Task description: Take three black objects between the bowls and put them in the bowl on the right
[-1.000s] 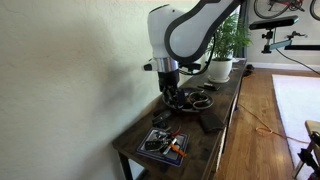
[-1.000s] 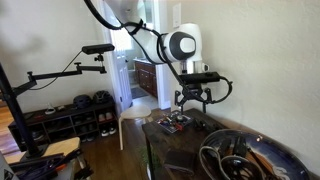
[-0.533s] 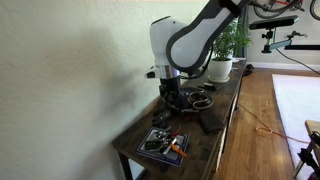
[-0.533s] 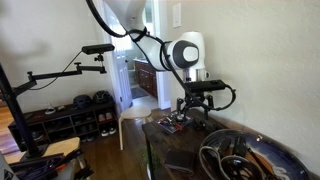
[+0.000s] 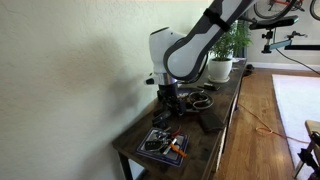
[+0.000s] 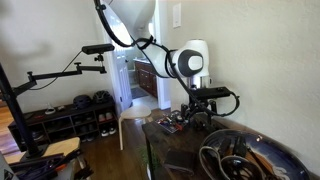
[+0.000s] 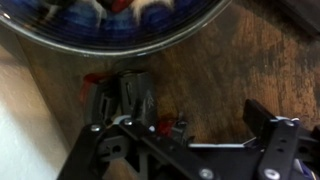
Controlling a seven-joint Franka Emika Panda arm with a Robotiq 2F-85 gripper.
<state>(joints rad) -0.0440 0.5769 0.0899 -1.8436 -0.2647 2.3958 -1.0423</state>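
Note:
My gripper (image 5: 170, 99) hangs low over the dark wooden table (image 5: 215, 135), between the two bowls; it also shows in an exterior view (image 6: 197, 114). In the wrist view the gripper (image 7: 187, 126) is open and empty, with one finger (image 7: 268, 122) at the right. A small black object with red parts (image 7: 124, 92) lies on the wood just left of the jaws. The blue patterned bowl (image 7: 110, 22) fills the top of that view; it sits further along the table than the other one. The bowl (image 5: 200, 100) holds black items.
A white pot with a green plant (image 5: 221, 68) stands at the far end of the table. The wall runs close along one side of the table. In an exterior view a large dark bowl with black cords (image 6: 245, 160) lies in the foreground.
The arm has lowered and the gripper has come down closer to the table between the bowls. The jaws stay open.

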